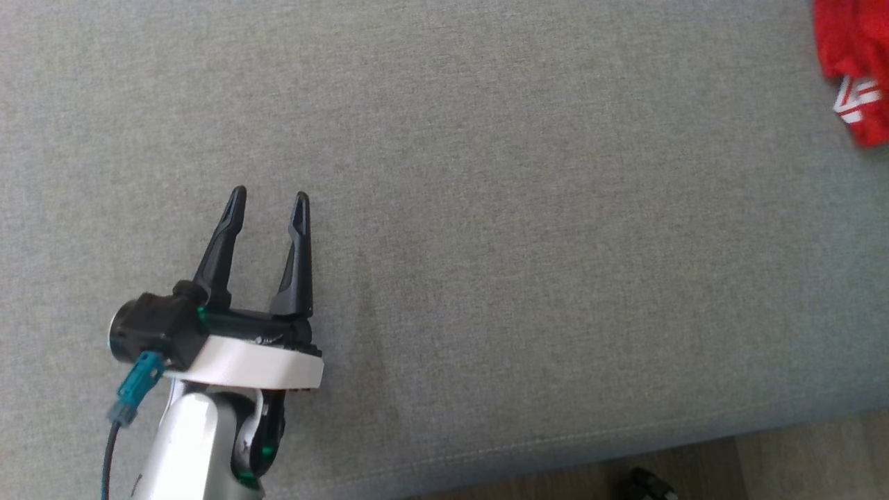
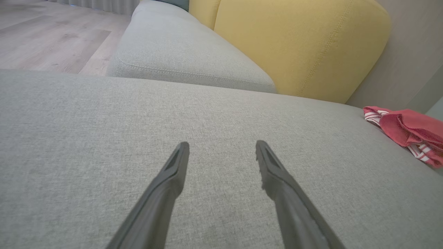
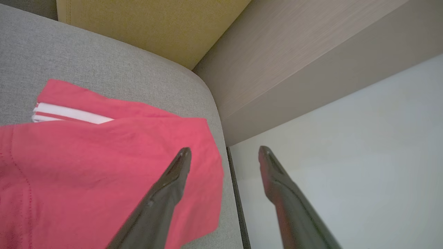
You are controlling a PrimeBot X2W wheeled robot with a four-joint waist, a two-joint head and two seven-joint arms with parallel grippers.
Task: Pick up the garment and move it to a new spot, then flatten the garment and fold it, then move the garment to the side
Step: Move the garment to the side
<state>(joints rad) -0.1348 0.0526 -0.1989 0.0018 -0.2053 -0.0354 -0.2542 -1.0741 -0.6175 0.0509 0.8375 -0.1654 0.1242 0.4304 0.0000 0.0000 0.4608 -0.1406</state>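
One red garment, maybe folded, on grey sofa.

Matt black plastic forms the fingers of my left end effector. The grey sofa seat is coarse woven cloth, the red white-striped garment thin smooth fabric, the yellow backrest stitched matt upholstery.

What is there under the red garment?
The red garment lies on the grey sofa cushion, near its corner edge. Whether anything else is beneath it cannot be seen, because the cloth covers that part.
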